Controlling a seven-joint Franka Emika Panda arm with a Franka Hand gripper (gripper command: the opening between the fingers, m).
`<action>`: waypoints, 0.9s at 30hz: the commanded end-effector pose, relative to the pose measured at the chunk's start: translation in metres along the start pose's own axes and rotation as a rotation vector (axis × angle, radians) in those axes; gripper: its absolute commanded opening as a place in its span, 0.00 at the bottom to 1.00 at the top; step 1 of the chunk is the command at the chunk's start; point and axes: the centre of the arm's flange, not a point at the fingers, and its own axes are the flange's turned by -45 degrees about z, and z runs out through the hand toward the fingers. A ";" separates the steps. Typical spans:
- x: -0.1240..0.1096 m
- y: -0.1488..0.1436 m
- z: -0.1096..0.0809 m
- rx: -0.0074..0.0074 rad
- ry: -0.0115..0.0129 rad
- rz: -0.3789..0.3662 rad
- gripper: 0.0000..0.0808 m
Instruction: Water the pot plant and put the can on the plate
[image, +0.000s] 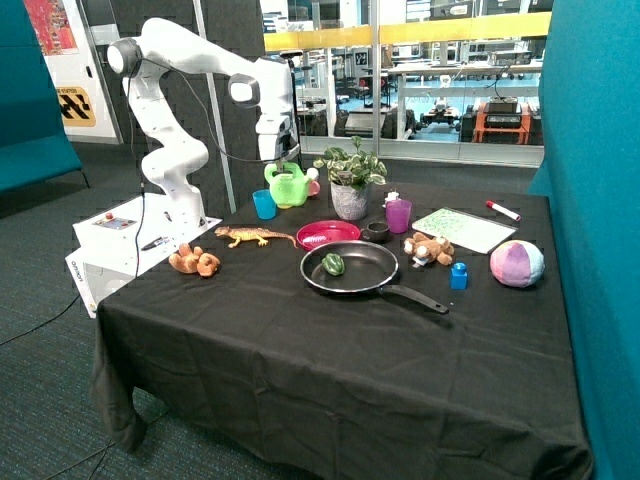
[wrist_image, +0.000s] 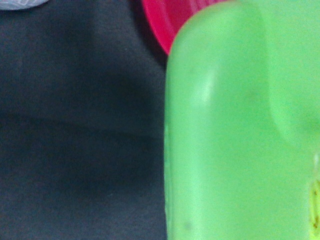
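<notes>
Lime-green watering can (image: 288, 186) hangs under the gripper (image: 283, 162), apparently clamped by its handle, spout toward the pot plant (image: 351, 180) for pouring.

My gripper (image: 284, 158) sits over the can (image: 288, 185) — between a cup (image: 264, 204) and the pot plant (image: 351, 181) — with the plate (image: 328, 235) nearer the pan (image: 352, 268).

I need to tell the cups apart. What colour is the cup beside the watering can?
Blue cup, clearest in the outside view.
</notes>
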 end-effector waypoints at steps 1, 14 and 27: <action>0.000 -0.020 -0.012 0.0018 -0.0015 -0.040 0.00; 0.006 -0.054 -0.016 0.0019 -0.0014 -0.127 0.00; 0.011 -0.082 -0.015 0.0019 -0.0014 -0.183 0.00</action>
